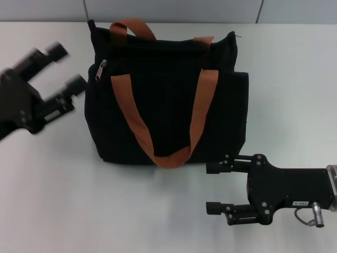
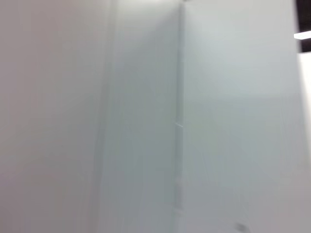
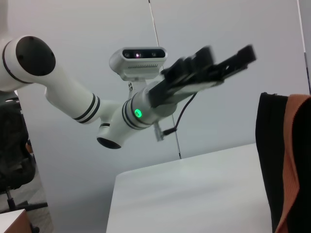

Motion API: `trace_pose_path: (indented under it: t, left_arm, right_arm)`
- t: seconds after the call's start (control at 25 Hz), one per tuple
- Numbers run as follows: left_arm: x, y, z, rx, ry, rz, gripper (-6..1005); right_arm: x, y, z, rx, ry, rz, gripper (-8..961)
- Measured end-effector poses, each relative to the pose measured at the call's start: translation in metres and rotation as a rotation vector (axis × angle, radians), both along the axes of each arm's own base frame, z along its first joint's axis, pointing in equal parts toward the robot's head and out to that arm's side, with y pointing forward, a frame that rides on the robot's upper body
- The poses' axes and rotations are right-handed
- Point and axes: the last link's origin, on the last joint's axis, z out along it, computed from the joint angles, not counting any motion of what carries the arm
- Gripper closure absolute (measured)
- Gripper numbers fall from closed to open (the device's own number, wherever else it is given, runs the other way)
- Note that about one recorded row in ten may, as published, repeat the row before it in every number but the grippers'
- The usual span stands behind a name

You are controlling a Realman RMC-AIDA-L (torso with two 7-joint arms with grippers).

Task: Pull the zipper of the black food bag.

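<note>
Two grippers are wide apart and empty: the right gripper (image 1: 217,190) near the table's (image 1: 79,200) front edge, the left gripper (image 1: 66,68) moving near the left edge. Lying mid-table toward the far edge, the soft, floppy black food bag (image 1: 168,105) is probably needing bracing while its tiny, slippery zipper (image 1: 100,70) is getting pinched.

The black food bag (image 1: 168,100) lies on the white worktop (image 1: 79,211), zipper (image 1: 100,70) near its left end. The left hand (image 1: 63,71) is moving, open, beside it; the right hand (image 1: 217,188) rests open just below.

Table (image 1: 79,211): white, flat top, fills most of the head view.
Wall (image 1: 174,10): pale grey panels behind the table's far edge, vertical seams.
Office chair (image 3: 12,145): dark, beside the table.
</note>
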Motion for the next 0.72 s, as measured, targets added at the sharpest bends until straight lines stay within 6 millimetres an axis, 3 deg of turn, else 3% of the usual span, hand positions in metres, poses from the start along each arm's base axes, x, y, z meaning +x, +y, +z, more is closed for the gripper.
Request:
trace_pose_path:
  t: [0.16,0.2,0.32,0.72]
  left_arm:
    - [-0.013,0.016,0.019,0.062,0.053,0.078,201]
    - [-0.022,0.031,0.028,0.059,0.129,0.127,201]
    - [-0.028,0.044,0.034,0.009,0.229,0.150,201]
    - [-0.031,0.055,0.034,-0.125,0.425,0.141,202]
  right_arm:
    - [0.000,0.000,0.000,0.000,0.000,-0.001,198]
    - [0.000,0.000,0.000,0.000,0.000,-0.001,198]
    - [0.000,0.001,0.000,0.001,0.001,0.001,198]
    - [-0.001,0.003,0.002,0.004,-0.003,0.007,199]
